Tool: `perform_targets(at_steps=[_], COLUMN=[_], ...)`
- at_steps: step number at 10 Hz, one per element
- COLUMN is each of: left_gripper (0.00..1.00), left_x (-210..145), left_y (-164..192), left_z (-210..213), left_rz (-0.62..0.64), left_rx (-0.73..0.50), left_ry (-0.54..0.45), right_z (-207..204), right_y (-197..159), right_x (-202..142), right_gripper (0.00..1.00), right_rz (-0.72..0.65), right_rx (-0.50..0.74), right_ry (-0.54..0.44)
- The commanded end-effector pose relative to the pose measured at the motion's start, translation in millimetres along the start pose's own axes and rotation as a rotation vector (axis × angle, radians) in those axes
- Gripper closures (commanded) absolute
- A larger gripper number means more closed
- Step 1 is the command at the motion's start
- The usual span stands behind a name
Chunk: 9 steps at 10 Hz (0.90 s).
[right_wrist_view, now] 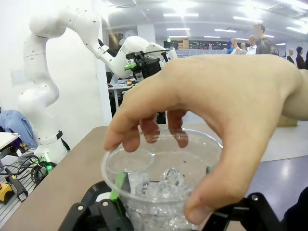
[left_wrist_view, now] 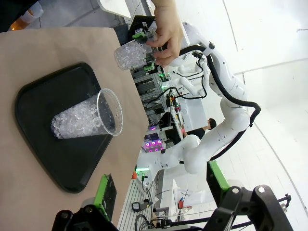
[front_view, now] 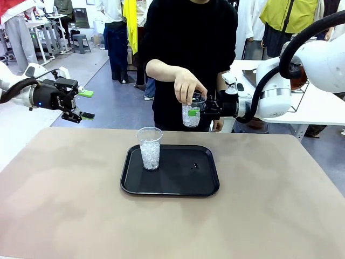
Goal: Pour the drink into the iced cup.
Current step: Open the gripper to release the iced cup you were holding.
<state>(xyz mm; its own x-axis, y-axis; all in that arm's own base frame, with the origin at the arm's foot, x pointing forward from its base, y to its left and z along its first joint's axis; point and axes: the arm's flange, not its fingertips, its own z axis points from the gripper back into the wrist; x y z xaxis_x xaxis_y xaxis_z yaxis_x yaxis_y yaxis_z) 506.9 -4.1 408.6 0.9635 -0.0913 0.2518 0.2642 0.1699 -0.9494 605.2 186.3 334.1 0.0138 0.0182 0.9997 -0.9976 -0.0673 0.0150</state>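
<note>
Right, the right hand (front_view: 200,111) is clamping the held cup (front_view: 191,115) just past the far edge of the counter (front_view: 64,205). The person's hand (front_view: 187,86) is gripping that same cup by the rim from above. In the right wrist view the person's hand (right_wrist_view: 216,110) is taking up most of the frame, with its fingers curling over the held cup (right_wrist_view: 159,192). The ice is showing only below them, and the green pads (right_wrist_view: 115,186) are half hidden behind the plastic.

Over on the left, the left hand (front_view: 86,104) is hanging wide open beyond the counter's edge, with nothing between its fingers. Its own view is lying rolled sideways. There the tray cup (left_wrist_view: 86,118) is appearing on its side on the black tray (left_wrist_view: 38,144), and the held cup (left_wrist_view: 130,54) is sitting small at the top under the person's hand (left_wrist_view: 166,33).

From the front, the tray cup (front_view: 150,148) is standing upright at the tray's (front_view: 178,186) left part, partly filled with ice. A speck near the tray's middle is too small to identify.

The drink (front_view: 299,80) is peeking out as a dark amber-brown patch behind the right arm, over the white table far right. Its vessel is mostly blocked.
</note>
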Motion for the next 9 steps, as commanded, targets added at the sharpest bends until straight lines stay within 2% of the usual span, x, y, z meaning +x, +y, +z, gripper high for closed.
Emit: perform_targets(at_steps=[1,9], left_gripper=[0.0,0.0], left_x=[-0.3,-0.3], left_y=[-0.2,-0.2], left_z=[0.9,0.9], left_rz=[-0.002,-0.002], left_rx=[0.002,0.002], left_ry=[0.002,0.002], right_z=[-0.7,-0.7], right_y=[-0.5,-0.5], right_x=[4.5,4.5], right_gripper=[0.17,0.17], right_rz=[0.008,0.008], right_rx=[-0.005,-0.005], right_ry=[0.001,0.001])
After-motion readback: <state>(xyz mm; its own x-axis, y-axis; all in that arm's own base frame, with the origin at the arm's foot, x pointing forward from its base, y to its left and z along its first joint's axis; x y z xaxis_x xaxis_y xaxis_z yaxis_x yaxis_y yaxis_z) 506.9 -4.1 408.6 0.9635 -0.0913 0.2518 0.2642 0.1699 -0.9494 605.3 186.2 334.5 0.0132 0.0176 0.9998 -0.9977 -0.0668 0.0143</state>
